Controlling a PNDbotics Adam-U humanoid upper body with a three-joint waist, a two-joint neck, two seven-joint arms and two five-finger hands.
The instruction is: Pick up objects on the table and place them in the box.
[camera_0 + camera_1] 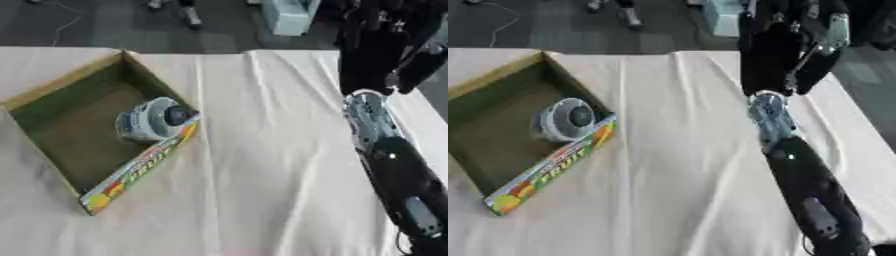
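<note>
A cardboard box with a colourful printed front wall lies open at the left of the table. Inside it rests a white bottle with a dark cap, against the box's right wall. My right arm reaches up from the lower right corner. Its black right hand hangs over the table's far right part, well apart from the box. The fingers point up and away, fairly straight, and I see nothing in them. No loose object shows on the cloth. My left hand shows in neither view.
A white creased cloth covers the table. Dark floor lies beyond the far edge, with a pale box-shaped thing standing on it. The table's right edge runs close beside my right arm.
</note>
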